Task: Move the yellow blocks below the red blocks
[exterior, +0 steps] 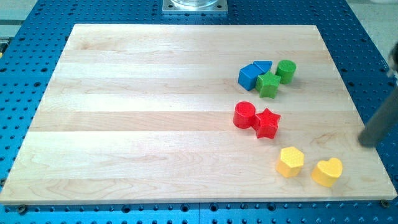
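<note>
Yellow hexagon [290, 162] and yellow heart [327, 172] already sit below the red cylinder [244, 115] and red star [267, 122] on the tabletop [155, 112], so my tip [371, 143] rests apart at right; no fingers exist.

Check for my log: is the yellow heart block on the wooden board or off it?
On. The yellow heart block sits inside the wooden board's lower right edge, beside the yellow hexagon block.

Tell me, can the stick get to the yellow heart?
Probably yes. My tip sits just to the view's right of the yellow heart, slightly higher, with bare board between them and no block in the way.
</note>
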